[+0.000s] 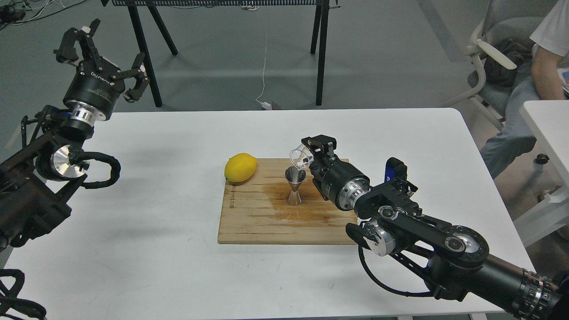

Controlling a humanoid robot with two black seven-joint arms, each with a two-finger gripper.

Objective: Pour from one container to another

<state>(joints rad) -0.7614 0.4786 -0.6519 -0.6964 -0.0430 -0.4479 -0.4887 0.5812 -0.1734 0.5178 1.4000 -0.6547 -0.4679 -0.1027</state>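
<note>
The steel jigger (295,186) stands upright on the wooden cutting board (253,222), near the board's middle. My right gripper (311,153) is shut on the small clear glass cup (300,158), which is tipped steeply to the left with its rim just above the jigger's mouth. A wet stain darkens the wood around the jigger's foot. My left gripper (103,58) is raised off the table's far left corner, open, with nothing between its fingers.
A yellow lemon (240,167) lies at the board's far left corner. The white table (146,249) carries the board. A black table frame stands behind, and a seated person (533,84) and a chair are at the right.
</note>
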